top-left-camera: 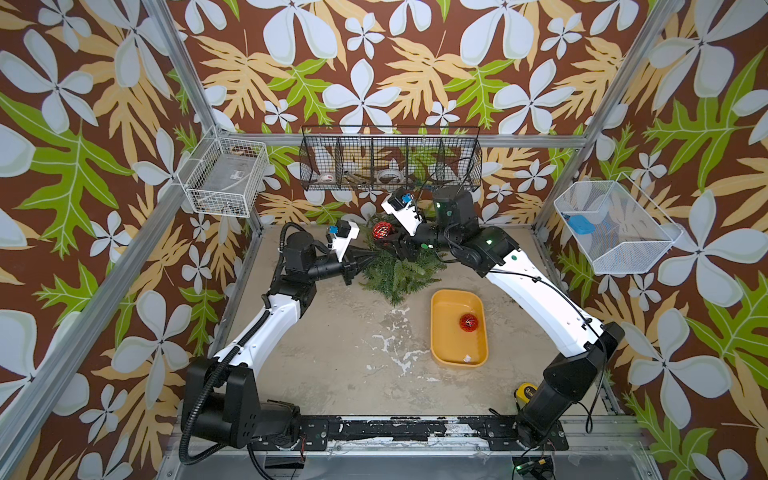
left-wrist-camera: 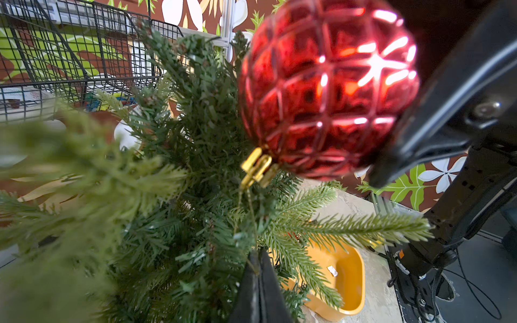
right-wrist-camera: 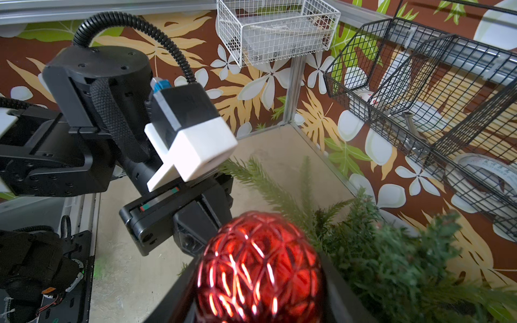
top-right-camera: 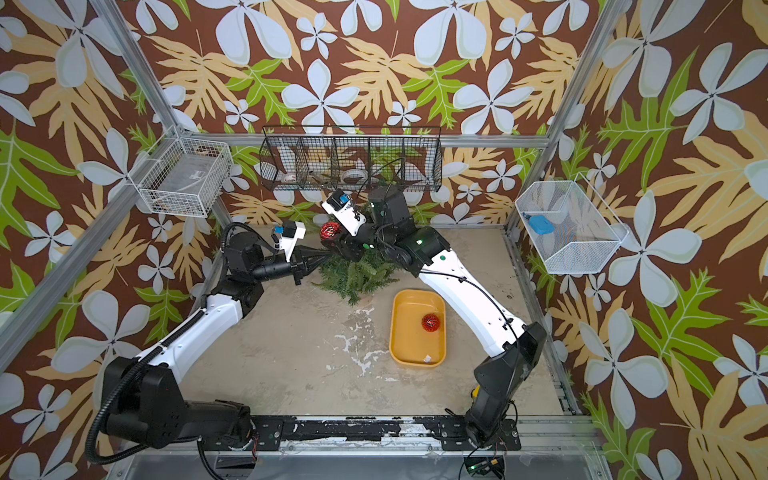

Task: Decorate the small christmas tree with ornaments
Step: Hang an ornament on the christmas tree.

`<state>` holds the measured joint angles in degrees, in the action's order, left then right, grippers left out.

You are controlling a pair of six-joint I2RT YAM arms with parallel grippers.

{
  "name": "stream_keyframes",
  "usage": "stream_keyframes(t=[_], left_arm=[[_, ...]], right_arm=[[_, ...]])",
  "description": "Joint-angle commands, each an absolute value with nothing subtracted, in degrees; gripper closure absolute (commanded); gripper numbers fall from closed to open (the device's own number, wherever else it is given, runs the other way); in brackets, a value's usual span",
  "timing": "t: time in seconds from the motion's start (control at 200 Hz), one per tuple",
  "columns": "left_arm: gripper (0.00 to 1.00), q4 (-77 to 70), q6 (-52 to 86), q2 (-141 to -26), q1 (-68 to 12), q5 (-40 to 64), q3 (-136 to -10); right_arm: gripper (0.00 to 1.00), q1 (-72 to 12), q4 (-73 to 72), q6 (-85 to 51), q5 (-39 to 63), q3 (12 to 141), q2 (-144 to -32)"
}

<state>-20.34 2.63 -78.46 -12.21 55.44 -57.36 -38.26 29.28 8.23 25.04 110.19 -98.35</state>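
Red ornament (left-wrist-camera: 327, 89), clamped in right jaws, shows its gold cap (left-wrist-camera: 258, 167) only in left wrist view; left jaws together.

The red bauble (left-wrist-camera: 327, 89) is glossy and faceted, with a shiny gold, metal-looking cap (left-wrist-camera: 258, 167). The small christmas tree (top-left-camera: 399, 270) has matt plastic needles. The yellow tray (top-left-camera: 435, 332) is smooth plastic with a soft sheen. The tabletop (top-left-camera: 332, 340) looks rough and matt, its coating chipped in white patches. The black basket (top-left-camera: 390, 141) is thin metal wire
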Motion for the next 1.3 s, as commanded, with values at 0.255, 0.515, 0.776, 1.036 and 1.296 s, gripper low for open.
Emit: stream_keyframes(t=[0.255,0.515,0.776,1.036,1.296], left_arm=[[1.00,-21.42,2.79,-78.95,-12.45,56.55,-57.99],[1.00,-22.88,3.72,-78.76,-12.44,57.80,-57.61],[1.00,-24.24,4.83,-79.01,-12.42,58.89,-57.39],[1.00,-24.48,5.16,-79.40,-12.46,59.25,-57.47],[1.00,-25.18,6.09,-80.04,-12.56,59.20,-57.43]], right_arm=[[0.58,-38.18,28.82,8.70,23.89,109.72,-96.99],[0.59,-38.23,29.09,8.48,25.91,109.20,-96.24],[0.58,-38.23,30.59,8.53,24.15,108.70,-96.20],[0.58,-38.22,30.54,8.53,22.10,106.82,-95.00],[0.58,-38.23,29.62,8.96,19.09,106.35,-94.64]])
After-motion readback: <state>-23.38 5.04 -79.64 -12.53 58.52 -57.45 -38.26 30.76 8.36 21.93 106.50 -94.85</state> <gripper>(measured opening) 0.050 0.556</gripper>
